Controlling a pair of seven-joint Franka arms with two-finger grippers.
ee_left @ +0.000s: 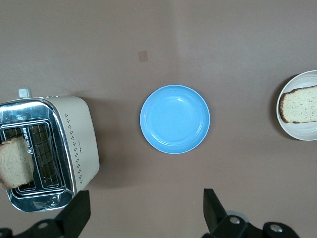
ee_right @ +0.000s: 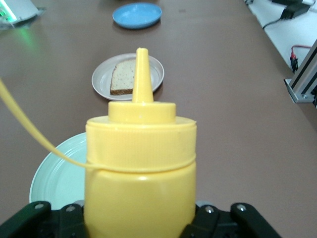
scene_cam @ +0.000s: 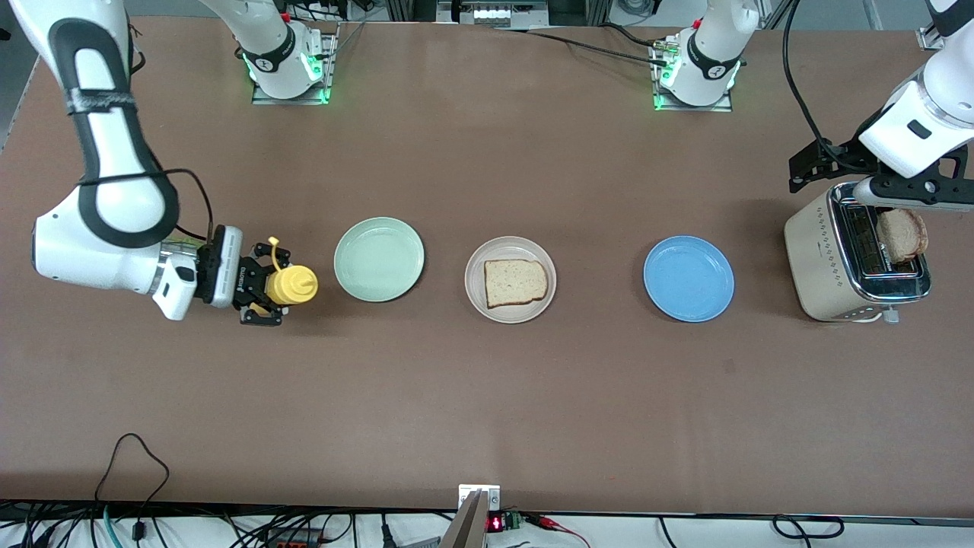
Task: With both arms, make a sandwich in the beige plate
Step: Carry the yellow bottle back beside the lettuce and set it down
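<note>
Beige plate [scene_cam: 476, 301] holding one bread slice [scene_cam: 515, 282], right jaws gripping mustard bottle [scene_cam: 292, 284], left jaws open.

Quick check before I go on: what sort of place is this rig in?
Probably a robotics lab staged as a kitchen: a bare brown table with bolted arm bases, a toaster, a beige plate, loose cabling along the edge.

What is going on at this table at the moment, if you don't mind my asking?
A sandwich is being started. One bread slice lies on the beige plate. The right tool is shut on a yellow mustard bottle beside the mint green plate. The left tool hangs open near the toaster, where another slice sticks up.
</note>
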